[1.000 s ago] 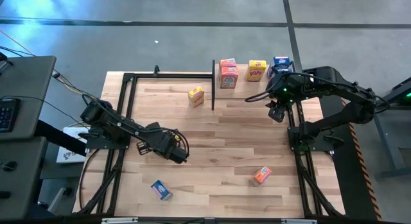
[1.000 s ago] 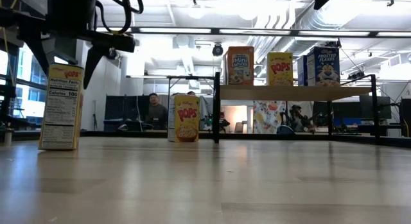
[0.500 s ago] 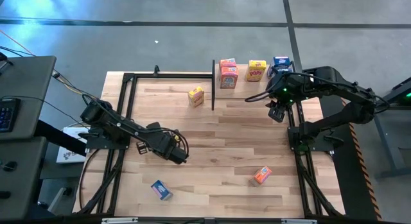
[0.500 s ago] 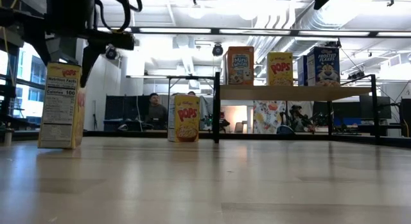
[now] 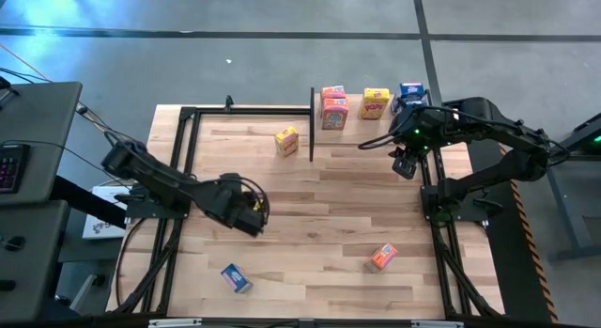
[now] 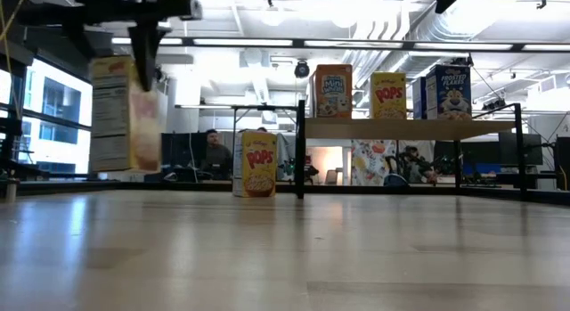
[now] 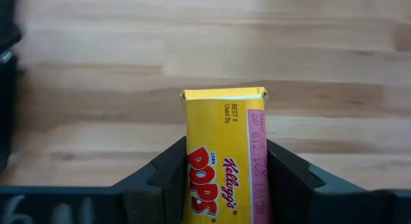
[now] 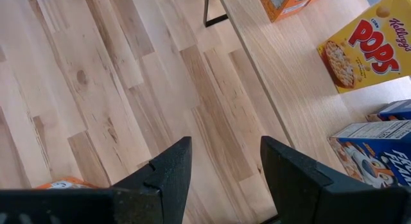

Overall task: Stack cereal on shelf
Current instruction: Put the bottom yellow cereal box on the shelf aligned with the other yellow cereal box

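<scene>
My left gripper [image 5: 249,210] hangs over the table's left middle, shut on a yellow cereal box [image 6: 125,115] that is off the tabletop. The shelf [image 6: 392,128] stands at the far right. An orange box [image 6: 332,91], a yellow box [image 6: 387,94] and a blue box [image 6: 448,91] stand upright on it. My right gripper [image 8: 221,166] waits open and high beside the shelf's right end [image 5: 404,164], with nothing between its fingers. My left gripper pinches the yellow box's upper end [image 7: 192,185] between its two fingers, one on each of two opposite faces. The fingers [image 6: 142,44] come from above, slanting down. The box hangs below them, roughly upright, clear of the table.
Another yellow box [image 5: 286,140] stands on the table left of the shelf's black post. A blue box [image 5: 236,277] lies near the front left and an orange one [image 5: 383,257] near the front right. A black frame [image 5: 188,112] borders the tabletop.
My left gripper has shut on the yellow box that stood on the table and has risen with it. The box is now lifted clear. Wrist and box have turned about, so another face shows in the low view.
</scene>
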Controlling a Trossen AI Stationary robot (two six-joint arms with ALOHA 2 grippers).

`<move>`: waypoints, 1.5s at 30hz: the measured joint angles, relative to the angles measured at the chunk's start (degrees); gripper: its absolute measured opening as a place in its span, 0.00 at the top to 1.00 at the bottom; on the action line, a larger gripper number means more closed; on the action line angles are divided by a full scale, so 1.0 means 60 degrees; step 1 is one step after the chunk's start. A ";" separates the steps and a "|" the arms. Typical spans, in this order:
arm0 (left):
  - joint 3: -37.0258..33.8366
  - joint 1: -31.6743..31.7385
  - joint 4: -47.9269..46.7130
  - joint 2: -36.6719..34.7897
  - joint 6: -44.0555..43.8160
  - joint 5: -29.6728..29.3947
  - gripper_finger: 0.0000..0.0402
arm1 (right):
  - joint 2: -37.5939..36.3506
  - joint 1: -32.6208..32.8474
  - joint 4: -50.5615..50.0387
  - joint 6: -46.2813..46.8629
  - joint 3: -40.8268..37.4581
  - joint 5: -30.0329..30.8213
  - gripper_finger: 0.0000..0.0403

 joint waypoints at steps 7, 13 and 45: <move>0.0000 0.0391 0.1448 -0.0421 0.3171 -0.0414 0.61 | -0.0002 0.0000 -0.0001 0.0002 0.0000 0.0002 0.56; 0.0000 0.0766 0.3194 -0.0574 0.6210 -0.0429 0.61 | -0.0002 0.0000 -0.0002 0.0001 0.0000 0.0002 0.56; 0.0000 0.2431 0.7995 -0.0574 1.5307 0.2354 0.61 | 0.0001 0.0000 0.0000 0.0003 0.0000 0.0002 0.56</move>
